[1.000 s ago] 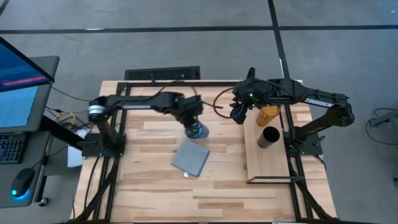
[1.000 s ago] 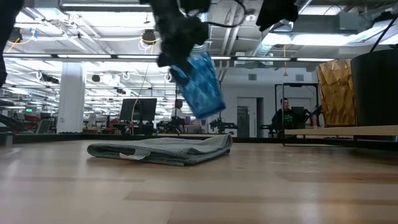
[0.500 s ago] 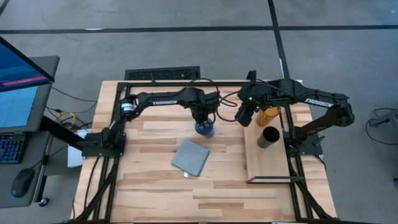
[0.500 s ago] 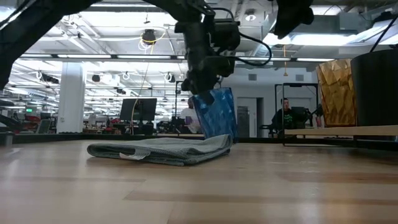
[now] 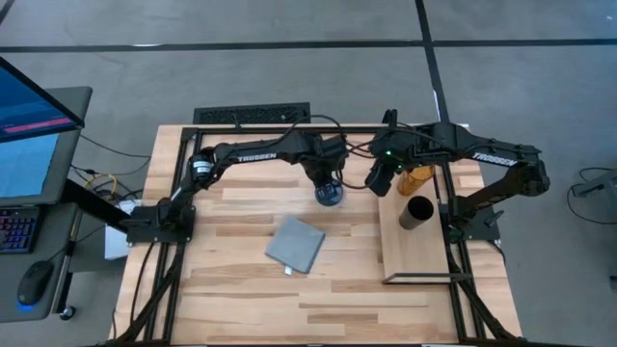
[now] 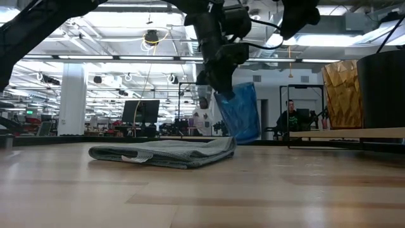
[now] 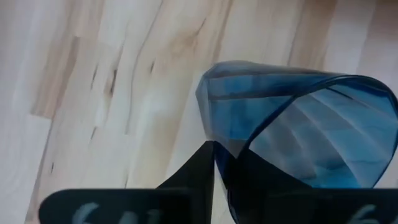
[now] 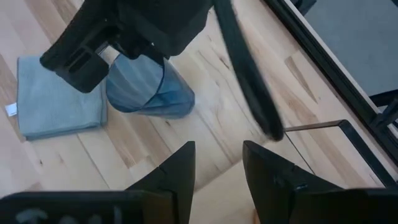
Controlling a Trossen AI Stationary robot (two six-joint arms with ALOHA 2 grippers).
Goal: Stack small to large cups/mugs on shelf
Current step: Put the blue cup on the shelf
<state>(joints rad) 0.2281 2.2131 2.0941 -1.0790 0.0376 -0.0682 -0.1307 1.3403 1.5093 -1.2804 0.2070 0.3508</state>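
Note:
My left gripper (image 5: 326,183) is shut on the short blue translucent cup (image 5: 331,197), mid-table toward the far side; the cup also shows in the low view (image 6: 243,114), tilted, low over the wood. My right gripper (image 5: 378,179) is open and empty, in the air between the blue cup and the shelf (image 5: 410,255). The amber tumbler (image 5: 416,176) and the black cup (image 5: 416,213) stand upright on the shelf board, the tumbler at its far end. My left gripper holds the blue cup by its rim wall (image 7: 214,134), one finger (image 7: 198,169) outside and the other showing dark through the blue wall, inside. The fingers come from above, pointing down. The cup hangs tilted below them; whether its base (image 8: 166,107) touches the table I cannot tell.
A folded grey-blue cloth (image 5: 296,244) lies on the table nearer the front, left of the shelf. The shelf's thin black wire frame (image 8: 323,124) stands at the board's far end. Both arms reach close together over the far middle of the table.
My left gripper has carried the blue cup toward the table's right edge and the shelf, and down from well above the table to just over it. The cup stays tilted in the hold. My right gripper has stayed open, and moved a little to the right and down.

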